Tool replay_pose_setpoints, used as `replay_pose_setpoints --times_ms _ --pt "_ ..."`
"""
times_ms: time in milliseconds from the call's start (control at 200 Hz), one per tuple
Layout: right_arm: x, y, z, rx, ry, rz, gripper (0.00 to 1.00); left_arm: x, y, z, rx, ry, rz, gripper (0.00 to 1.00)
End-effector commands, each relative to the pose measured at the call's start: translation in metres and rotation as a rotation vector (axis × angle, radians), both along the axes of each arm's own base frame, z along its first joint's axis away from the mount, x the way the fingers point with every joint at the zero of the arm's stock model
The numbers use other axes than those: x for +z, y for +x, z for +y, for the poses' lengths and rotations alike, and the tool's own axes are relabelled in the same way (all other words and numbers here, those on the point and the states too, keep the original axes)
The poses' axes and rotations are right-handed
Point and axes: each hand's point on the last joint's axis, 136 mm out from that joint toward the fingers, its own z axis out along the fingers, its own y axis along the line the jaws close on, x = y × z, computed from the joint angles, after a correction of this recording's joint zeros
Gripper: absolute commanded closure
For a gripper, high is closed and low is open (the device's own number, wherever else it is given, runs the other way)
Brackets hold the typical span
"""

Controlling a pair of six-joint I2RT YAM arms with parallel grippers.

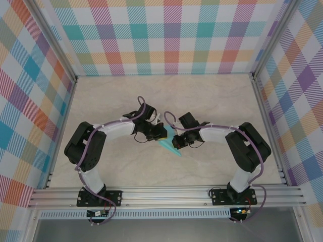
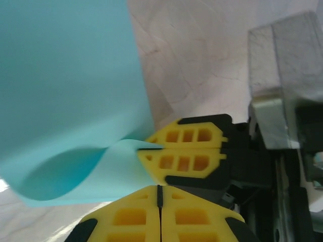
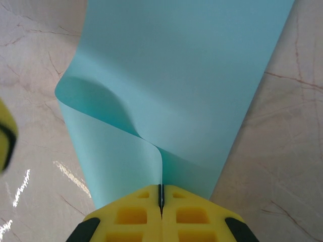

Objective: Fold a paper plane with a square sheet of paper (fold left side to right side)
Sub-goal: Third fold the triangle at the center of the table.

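Two arms bend inward in the top view, so the left hand (image 1: 158,132) and right hand (image 1: 175,142) meet over the middle of the desk (image 1: 212,101). The square sheet of paper (image 1: 172,149) lies between them, tilted.

On the left wrist camera, my left hand (image 2: 159,190) is closed, its fingers pressed flat together. No paper is caught there. Just ahead, the right hand (image 2: 155,148) pinches the curled turquoise sheet (image 2: 65,91) at its edge.

On the right wrist camera, the right hand (image 3: 161,190) is clamped on the sheet (image 3: 176,75), which bows up into a loose roll. The left hand's yellow fingertip (image 3: 5,151) sits apart at the frame's left edge.
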Motion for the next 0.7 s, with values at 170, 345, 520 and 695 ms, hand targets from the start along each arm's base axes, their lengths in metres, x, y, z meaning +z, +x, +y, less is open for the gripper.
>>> replay_pose_setpoints --times_ms 170,345,520,695 --pt "-0.035 -0.028 -0.022 0.025 -0.139 0.112 1.0 -0.023 -0.002 -0.008 -0.004 0.031 0.03 0.94" --pt "-0.035 -0.028 -0.023 0.025 -0.144 0.113 1.0 -0.043 -0.008 -0.005 -0.003 0.074 0.06 0.95" --pt "-0.037 -0.028 -0.023 0.025 -0.148 0.117 1.0 -0.059 -0.012 0.003 0.007 0.123 0.074 0.96" --pt "-0.036 -0.027 -0.022 0.027 -0.144 0.117 1.0 -0.075 -0.018 0.012 0.018 0.158 0.097 0.97"
